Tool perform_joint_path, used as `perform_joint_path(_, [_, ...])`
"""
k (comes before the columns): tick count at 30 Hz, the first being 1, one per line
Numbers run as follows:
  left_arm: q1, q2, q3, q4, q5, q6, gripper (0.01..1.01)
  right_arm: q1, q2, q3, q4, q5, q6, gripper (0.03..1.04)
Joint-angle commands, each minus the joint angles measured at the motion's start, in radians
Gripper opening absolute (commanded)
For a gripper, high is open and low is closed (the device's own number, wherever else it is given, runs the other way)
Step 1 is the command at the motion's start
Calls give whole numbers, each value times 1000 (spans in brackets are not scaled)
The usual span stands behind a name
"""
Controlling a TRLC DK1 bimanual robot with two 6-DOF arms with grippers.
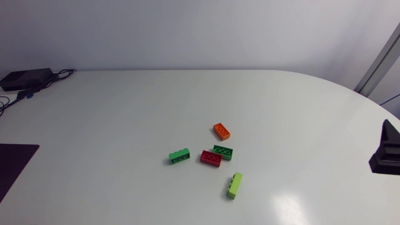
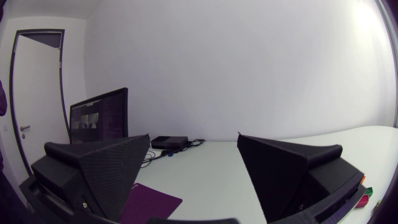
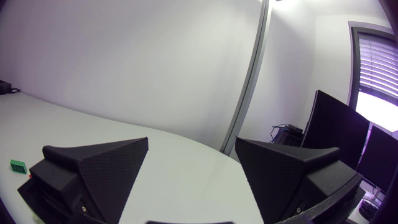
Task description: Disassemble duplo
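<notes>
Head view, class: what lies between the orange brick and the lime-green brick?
The dark green brick, with a red brick against its side; the head view shows this.

Table reading smooth, faintly glossy white, sheen sitting near right front edge. Duplo bricks looking shiny plastic. Left gripper fingers showing matt, stippled black.

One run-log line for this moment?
left jaws: open, empty | right jaws: open, empty | red brick against dark green brick | orange brick, green brick, lime brick apart
</notes>
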Motion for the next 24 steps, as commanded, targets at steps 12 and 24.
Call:
perform_joint_path(12, [53, -16, -146, -57, 161, -98, 979, 54, -13, -243, 208, -4, 55, 1003])
perform_joint_path(24, [119, -22, -296, 126, 447, -173, 979, 154, -13, -323, 313, -2, 101, 1003])
